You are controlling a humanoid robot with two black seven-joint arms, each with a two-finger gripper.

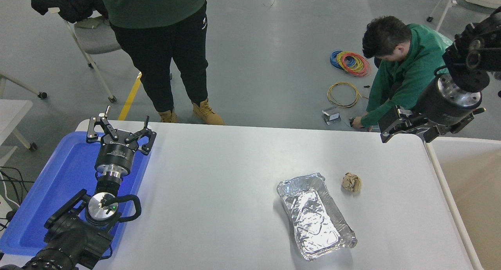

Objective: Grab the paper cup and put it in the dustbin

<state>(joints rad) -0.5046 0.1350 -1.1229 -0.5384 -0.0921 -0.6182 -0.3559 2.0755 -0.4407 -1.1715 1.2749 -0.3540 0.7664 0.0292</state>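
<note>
My black left arm (70,234) carries a silver wrist disc, looped black cable and linked black claw (120,130); my right arm (450,98) matches.

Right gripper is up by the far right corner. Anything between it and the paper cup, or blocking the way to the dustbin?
No paper cup shows anywhere on the table. The right gripper carries nothing visible and hangs beside the dustbin. Only a foil tray and brown paper ball lie nearby.

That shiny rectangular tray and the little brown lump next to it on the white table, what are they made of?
The shiny rectangular silver tray looks like thin aluminium foil: its surface is mirror-bright, and the walls and rim are wrinkled and dented. The small brown crumpled ball beside it, not touching, is probably paper: it is matte tan with sharp irregular creases, though it is too small here to be sure.
</note>
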